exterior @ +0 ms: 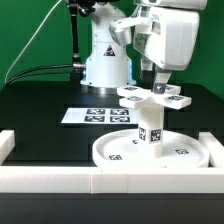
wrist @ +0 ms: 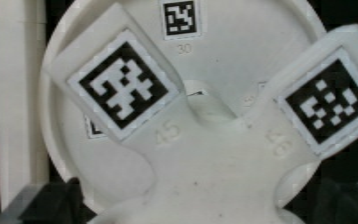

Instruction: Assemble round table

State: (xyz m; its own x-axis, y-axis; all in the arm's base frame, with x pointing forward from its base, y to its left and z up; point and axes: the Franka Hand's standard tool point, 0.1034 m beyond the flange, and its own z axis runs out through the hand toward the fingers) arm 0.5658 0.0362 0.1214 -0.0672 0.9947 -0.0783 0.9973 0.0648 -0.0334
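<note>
The round table's large flat disc [exterior: 115, 152] lies on the black table near the front. The short cylinder leg [exterior: 150, 128] stands upright on it. The cross-shaped piece [exterior: 152, 98] sits on top of the leg with its tagged arms spread out. My gripper [exterior: 157, 84] hangs straight above the cross-shaped piece, fingers pointing down close to its centre, jaws open with nothing between them. The wrist view looks straight down on the cross-shaped piece [wrist: 202, 135], showing two of its tags. The disc [wrist: 247, 25] shows behind it. My fingers show there at the bottom corners.
The marker board [exterior: 98, 116] lies flat behind the disc, toward the exterior view's left. A white wall [exterior: 100, 181] runs along the front edge, with side walls running back at the left [exterior: 7, 142] and right. The arm's white base [exterior: 105, 62] stands at the back.
</note>
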